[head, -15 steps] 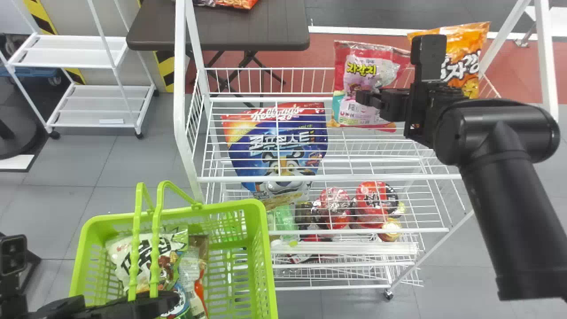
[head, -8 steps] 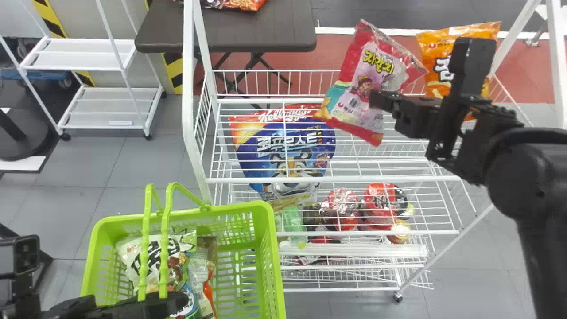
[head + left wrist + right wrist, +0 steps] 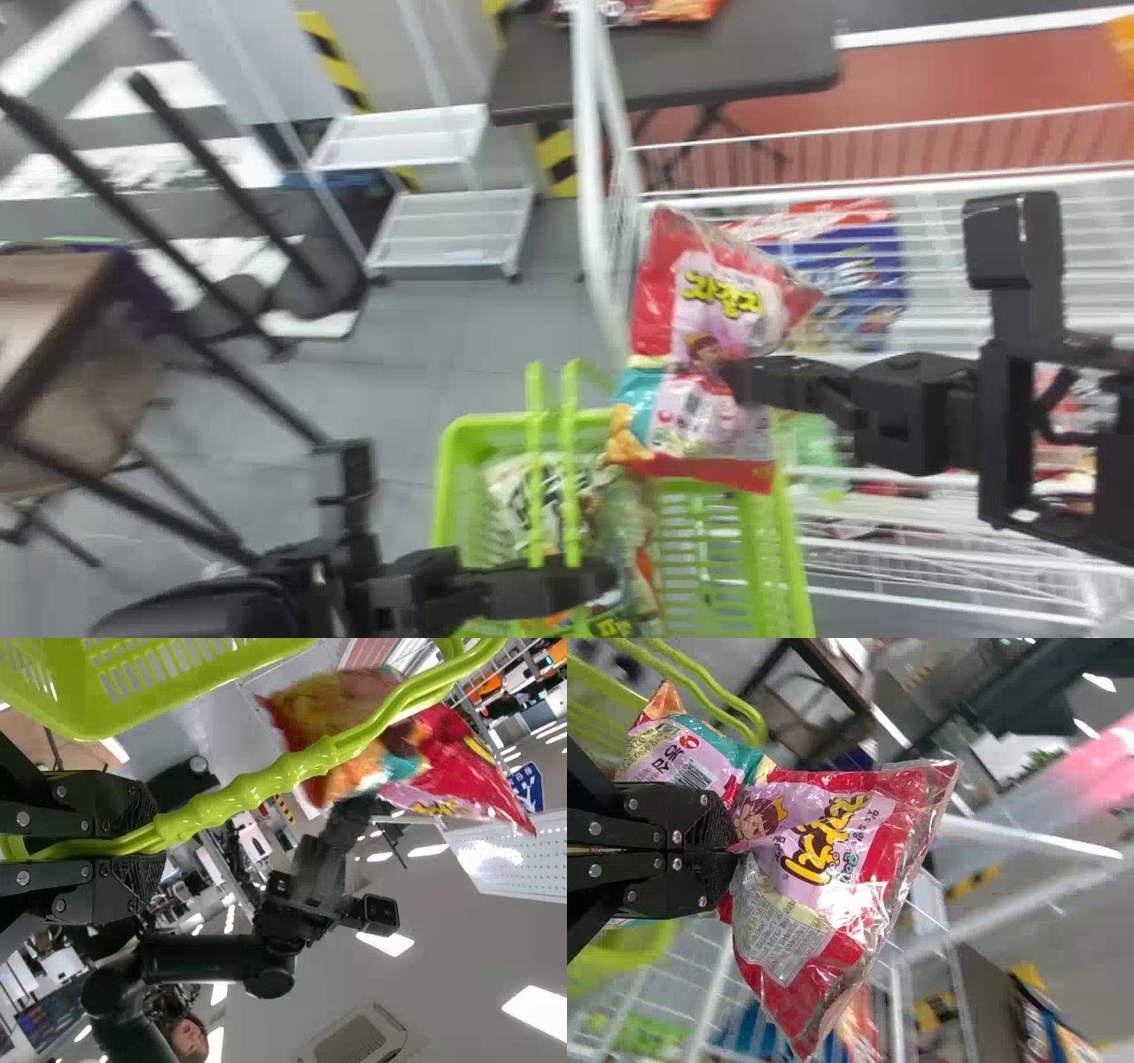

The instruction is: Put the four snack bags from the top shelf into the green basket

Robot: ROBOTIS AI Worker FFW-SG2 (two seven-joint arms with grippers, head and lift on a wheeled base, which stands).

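Note:
My right gripper (image 3: 740, 379) holds a red and pink snack bag (image 3: 700, 306), which hangs over the back right part of the green basket (image 3: 784, 567). In the right wrist view the right gripper (image 3: 735, 850) is shut on the middle of the bag (image 3: 824, 837). My left gripper (image 3: 602, 580) is at the basket's handles; in the left wrist view the left gripper (image 3: 151, 846) is shut on the green handles (image 3: 257, 784). White and other snack bags (image 3: 540, 496) lie inside the basket. An orange bag (image 3: 1123, 44) shows at the head view's right edge.
The white wire shelf (image 3: 886, 186) stands right of the basket, holding a blue cereal bag (image 3: 850, 266). Behind are a dark table (image 3: 673, 71) and a small white rack (image 3: 452, 221). A brown table (image 3: 53, 301) is at far left.
The head view has swung left. My right gripper has carried the red and pink bag from the shelf leftward to the basket, leaving the orange bag behind. The left gripper remains at the handles.

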